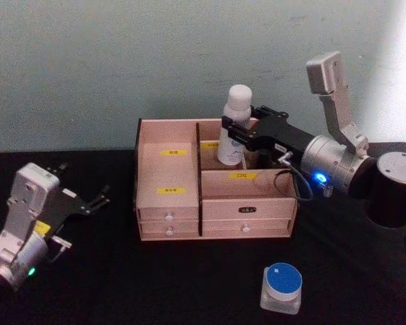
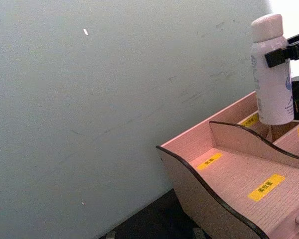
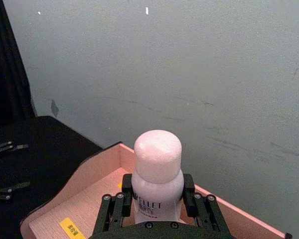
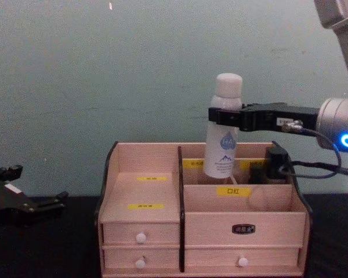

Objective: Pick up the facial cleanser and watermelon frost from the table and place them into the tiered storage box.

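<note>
Left gripper: we see it low over black table, at box's 9 o'clock, fingers spread, nothing between them. Tiered storage box mid-table. Facial cleanser upright in the air over rear compartment just right of centre divider; base in view, clear of compartment floor. Right gripper reaches in from 3 o'clock, pinching cleanser below cap. Blue-lidded jar at box's 5 o'clock, label unreadable.
</note>
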Controlling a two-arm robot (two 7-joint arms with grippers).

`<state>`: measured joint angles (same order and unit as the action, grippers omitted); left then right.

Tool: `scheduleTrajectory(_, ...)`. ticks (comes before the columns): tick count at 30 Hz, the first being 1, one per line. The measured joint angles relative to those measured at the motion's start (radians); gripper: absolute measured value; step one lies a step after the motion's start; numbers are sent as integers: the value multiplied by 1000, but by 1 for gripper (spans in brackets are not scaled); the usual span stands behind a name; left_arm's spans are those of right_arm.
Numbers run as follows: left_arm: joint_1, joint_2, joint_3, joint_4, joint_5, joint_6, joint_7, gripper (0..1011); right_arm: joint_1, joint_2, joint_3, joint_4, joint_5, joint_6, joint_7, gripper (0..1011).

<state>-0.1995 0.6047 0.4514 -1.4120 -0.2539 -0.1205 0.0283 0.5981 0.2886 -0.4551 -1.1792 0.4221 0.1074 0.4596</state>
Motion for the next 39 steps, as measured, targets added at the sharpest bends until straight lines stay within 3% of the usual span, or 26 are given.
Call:
scheduleTrajectory(12,0,0,0,0,0,0,0,1001,10,-21,-15,37,-38,-23,5,590)
scheduleTrajectory(39,0,0,0,0,0,0,0,1001,22,-57,-5,139,-80,-32,7,590)
